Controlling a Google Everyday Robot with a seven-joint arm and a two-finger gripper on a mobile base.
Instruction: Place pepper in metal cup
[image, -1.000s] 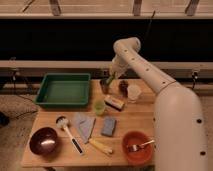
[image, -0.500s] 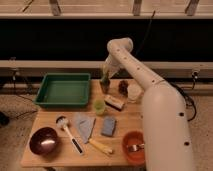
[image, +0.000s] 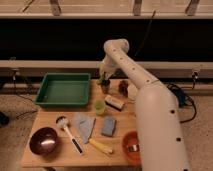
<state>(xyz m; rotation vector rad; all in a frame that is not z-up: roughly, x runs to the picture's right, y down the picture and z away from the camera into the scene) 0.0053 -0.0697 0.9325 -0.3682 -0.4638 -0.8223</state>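
Note:
The pepper is a small dark-green piece at the tip of my gripper, at the table's back middle. The gripper hangs down from the white arm and is opening to let go of the pepper. The metal cup is a small dark cylinder standing right under the gripper. The pepper's lower end is at or just above the cup's rim; I cannot tell whether it touches.
A green tray lies left of the cup. A pale green cup, a tan block, a white round container, a blue sponge, a grey cloth, a yellow corn piece, a dark red bowl and an orange bowl lie around.
The gripper has moved left with the pepper, right above the metal cup, and the arm's elbow has swung left with it.

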